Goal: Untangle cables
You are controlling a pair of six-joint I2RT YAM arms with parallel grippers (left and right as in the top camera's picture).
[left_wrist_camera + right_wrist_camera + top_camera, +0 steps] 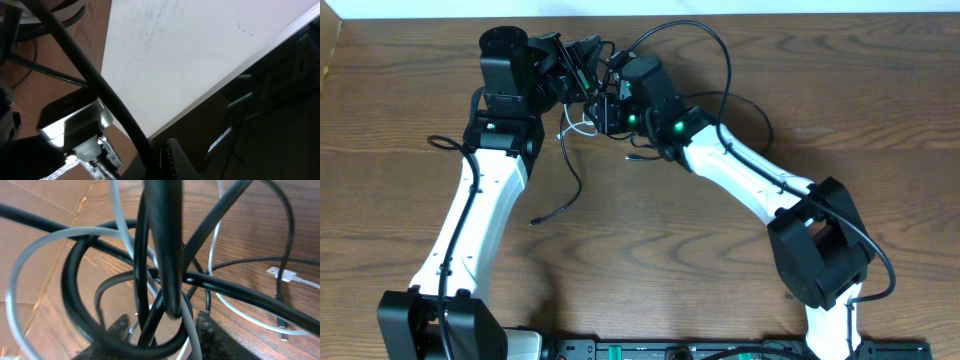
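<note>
The cables are bunched at the back centre of the table, where both grippers meet. A thin black cable [705, 40] loops up and right, and another black cable [568, 185] trails down to a plug at the left. The white cable [582, 127] lies under the grippers. My left gripper [157, 161] is shut on a black cable [95, 80] that runs diagonally out of its jaws. My right gripper [162, 332] points down into the knot, fingers [210, 332] apart, with black cables [167, 245] and the white cable [50, 239] crossing between them. A white plug [280, 273] rests on the wood.
The wooden table [650, 240] ends at a white wall edge [820, 8] just behind the knot. The left arm [480, 200] and right arm [760, 185] flank the bundle. A thicker arm cord [880, 250] hangs by the right arm's base.
</note>
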